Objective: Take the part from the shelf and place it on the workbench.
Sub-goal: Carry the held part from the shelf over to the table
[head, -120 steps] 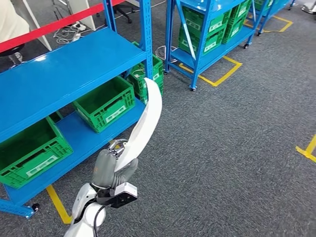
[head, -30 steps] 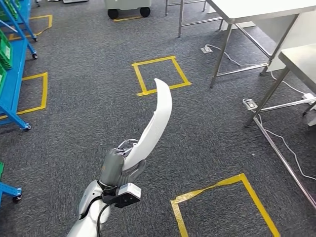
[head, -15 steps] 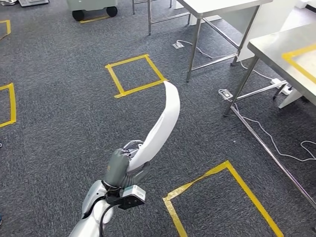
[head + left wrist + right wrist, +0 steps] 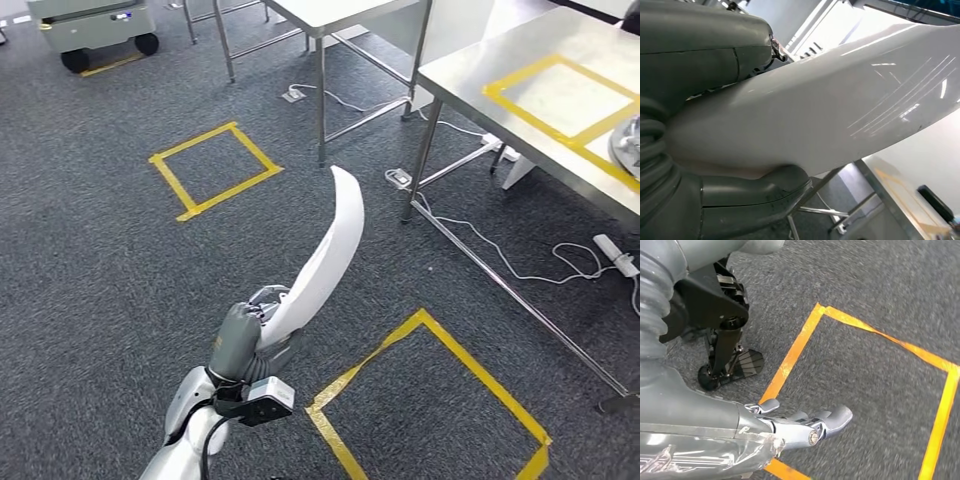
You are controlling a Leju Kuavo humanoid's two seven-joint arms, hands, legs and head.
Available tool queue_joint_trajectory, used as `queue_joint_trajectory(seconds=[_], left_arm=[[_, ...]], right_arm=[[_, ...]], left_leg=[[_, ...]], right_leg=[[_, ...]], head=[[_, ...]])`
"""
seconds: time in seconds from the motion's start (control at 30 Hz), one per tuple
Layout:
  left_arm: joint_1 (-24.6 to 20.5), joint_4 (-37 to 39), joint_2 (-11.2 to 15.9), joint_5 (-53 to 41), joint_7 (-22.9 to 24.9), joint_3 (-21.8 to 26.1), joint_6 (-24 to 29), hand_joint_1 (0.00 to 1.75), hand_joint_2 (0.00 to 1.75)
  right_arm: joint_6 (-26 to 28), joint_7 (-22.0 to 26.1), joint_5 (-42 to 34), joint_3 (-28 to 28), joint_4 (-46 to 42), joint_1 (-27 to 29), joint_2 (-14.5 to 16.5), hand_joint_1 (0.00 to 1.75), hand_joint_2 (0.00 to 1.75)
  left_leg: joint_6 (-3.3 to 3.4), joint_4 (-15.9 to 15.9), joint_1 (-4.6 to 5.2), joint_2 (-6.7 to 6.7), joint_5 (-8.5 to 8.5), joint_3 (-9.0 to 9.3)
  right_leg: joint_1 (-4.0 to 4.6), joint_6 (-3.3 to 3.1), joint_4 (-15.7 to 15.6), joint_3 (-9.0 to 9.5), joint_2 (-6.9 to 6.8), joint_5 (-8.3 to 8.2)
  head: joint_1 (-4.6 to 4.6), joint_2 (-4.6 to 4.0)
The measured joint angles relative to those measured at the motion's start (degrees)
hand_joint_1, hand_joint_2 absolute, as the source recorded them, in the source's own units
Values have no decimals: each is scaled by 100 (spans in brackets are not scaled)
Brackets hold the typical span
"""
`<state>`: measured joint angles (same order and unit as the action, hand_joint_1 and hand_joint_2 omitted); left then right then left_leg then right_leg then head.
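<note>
The part (image 4: 324, 260) is a long, curved white panel, glossy and tapering to a rounded tip, held up over the grey carpet (image 4: 98, 260) in front of the robot. Its lower end sits in the left hand (image 4: 245, 340), which grips it with the thumb on one face and the fingers on the other; the left wrist view shows the same white panel (image 4: 821, 115) clamped between the thick grey thumb (image 4: 753, 197) and the upper fingers (image 4: 708, 45), with fine scratches along its shiny face. The tip of the part points up and away toward the workbench (image 4: 483, 95), a steel-topped table on thin metal legs, well apart from it to the right. A rectangle of yellow tape (image 4: 562, 95) is marked on the bench top. More yellow tape squares (image 4: 215, 170) lie on the carpet, one near the robot (image 4: 430, 400) and one farther off. White cables (image 4: 528, 275) trail on the floor under the bench. The right hand (image 4: 791, 427) hangs low above the carpet beside a taped yellow corner (image 4: 817, 315), its fingers extended and holding nothing.
</note>
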<state>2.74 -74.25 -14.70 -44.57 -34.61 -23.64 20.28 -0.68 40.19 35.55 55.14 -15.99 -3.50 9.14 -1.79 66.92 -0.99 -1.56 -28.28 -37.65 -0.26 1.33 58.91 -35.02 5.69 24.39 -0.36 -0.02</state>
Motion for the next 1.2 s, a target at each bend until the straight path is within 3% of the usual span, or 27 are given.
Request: queue_joint_trajectory(seconds=[0.03, 0.1, 0.17, 0.2, 0.23, 0.3, 0.33, 0.4, 0.43, 0.5, 0.57, 0.63, 0.7, 0.73, 0.8, 0.87, 0.9, 0.93, 0.97, 1.03, 1.07, 1.13, 1.2], left_arm=[[0, 1, -1, -1, 0, -1, 0, 175, 175], [3, 3, -4, -2, 4, -1, 3, 175, 175], [3, 4, -11, -4, 8, -1, 6, 175, 175], [-1, 4, -15, -4, 8, -3, 6, 175, 175], [-4, 4, -19, -6, 8, -4, 6, 175, 175], [-4, 4, -20, -11, 8, -2, 7, 175, 175], [-2, 4, -19, -20, 8, 0, 8, 175, 175], [2, 5, -16, -36, 8, 4, 9, 175, 175], [2, 6, -16, -41, 8, 3, 10, 175, 175], [1, 6, -17, -43, 8, 2, 11, 175, 175], [2, 5, -16, -44, 8, -1, 11, 175, 175], [2, 5, -14, -45, 8, -2, 11, 175, 175], [-2, 3, -15, -47, 8, -5, 13, 175, 175], [-5, 1, -13, -49, 7, -9, 16, 175, 175], [-5, -4, -2, -50, 4, -10, 26, 175, 175], [6, -4, 7, -50, 4, -1, 33, 175, 175], [15, -4, 8, -50, 5, 4, 36, 175, 175], [22, -4, 8, -50, 8, 9, 40, 175, 175], [27, -4, 8, -50, 11, 13, 44, 175, 175], [30, -4, 8, -49, 19, 18, 52, 175, 175], [29, -5, 5, -48, 23, 19, 56, 175, 175], [32, -8, -4, -46, 38, 25, 64, 175, 175], [36, -9, -15, -44, 52, 34, 72, 175, 175]], right_arm=[[0, 0, 4, -8, -1, -6, -1, 0, 175], [1, 1, 9, -16, -3, -19, -2, 0, 175], [4, 1, 11, -20, -5, -5, -2, 0, 175], [5, 0, 11, -22, -4, 14, -2, 0, 175], [6, 0, 10, -27, -4, 28, -2, 0, 175], [7, 0, 10, -44, -3, 25, -2, 0, 175], [7, 0, 10, -55, -3, 10, -2, 0, 175], [7, 0, 10, -69, -3, -1, -2, 0, 175], [7, 0, 9, -76, -3, 6, -2, 0, 175], [7, 0, 6, -97, -3, 27, -2, 0, 175], [7, 0, 3, -113, -3, 20, -2, 0, 175], [7, 0, 3, -117, -3, 5, -3, 0, 175], [7, 0, -3, -117, -4, 11, -7, 0, 175], [7, 1, -7, -117, -5, 14, -8, 0, 175], [3, 2, -16, -119, -5, 5, -8, 0, 175], [-5, 2, -27, -121, -5, -15, -7, 0, 175], [-9, 2, -32, -121, -5, -14, -7, 0, 175], [-10, 1, -37, -122, -5, -6, -7, 0, 175], [-10, 1, -42, -125, -5, 3, -6, 0, 175], [-10, 0, -57, -139, -5, 16, -5, 0, 175], [-9, 0, -67, -146, -5, 18, -4, 0, 175], [-5, 0, -87, -156, -10, 19, -4, 0, 175], [1, 0, -98, -164, -16, 29, -4, 0, 175]], left_leg=[[-14, -348, -37, -174, 148, 145], [-1, -690, -85, -421, 221, 283], [80, -716, -82, -362, 192, 293], [124, -722, -80, -292, 186, 308], [165, -728, -81, -217, 177, 328], [225, -735, -63, -51, 152, 371], [243, -735, -47, 40, 132, 388], [261, -735, -20, 218, 84, 431], [263, -735, -9, 298, 54, 463], [250, -735, 8, 435, -20, 560], [203, -735, 42, 546, -106, 652], [143, -760, 59, 630, -158, 713], [74, -796, 37, 677, -198, 791], [42, -750, 27, 619, -237, 799], [3, -294, 15, 376, -428, 574], [-13, 472, 16, 211, -644, 53], [-19, 733, 16, 189, -644, -181], [-20, 808, 16, 181, -525, -328], [-15, 669, 16, 179, -292, -363], [6, -29, 16, 168, 291, -187], [25, -386, 16, 157, 449, -59], [81, -765, 20, 134, 485, 85], [161, -836, 18, 127, 413, 155]], right_leg=[[-2, 37, 30, -12, 84, 16], [-12, 109, 54, -65, 224, 26], [-34, 165, 21, -123, 340, 20], [-34, 185, 34, -144, 289, 31], [-24, 200, 132, -200, 145, 88], [3, 223, 667, -469, -282, 349], [8, 232, 1064, -686, -427, 519], [6, 235, 1623, -1009, -523, 670], [7, 228, 1627, -1026, -538, 597], [21, 190, 987, -701, -654, 204], [64, 145, 318, -319, -854, -52], [106, 104, 148, -206, -888, -46], [105, 47, 103, -164, -761, -26], [92, 14, 70, -119, -699, -12], [54, -52, 15, -12, -595, 25], [47, -98, 8, 59, -505, 86], [46, -105, 8, 97, -456, 124], [46, -102, 8, 148, -409, 164], [43, -93, 8, 211, -367, 211], [40, -50, 8, 341, -300, 319], [47, -19, 13, 374, -273, 383], [65, 46, -9, 431, -248, 468], [66, 100, -46, 516, -260, 496]], head=[[-2, 0], [-2, 1], [2, 2], [1, 2], [18, 2], [49, 2], [63, 2], [63, 2], [63, 2], [63, 1], [58, 1], [50, 1], [50, 1], [38, 1], [-2, 1], [-33, 1], [-39, 1], [-40, 1], [-41, 0], [-45, 0], [-52, 1], [-45, 1], [-28, 1]])
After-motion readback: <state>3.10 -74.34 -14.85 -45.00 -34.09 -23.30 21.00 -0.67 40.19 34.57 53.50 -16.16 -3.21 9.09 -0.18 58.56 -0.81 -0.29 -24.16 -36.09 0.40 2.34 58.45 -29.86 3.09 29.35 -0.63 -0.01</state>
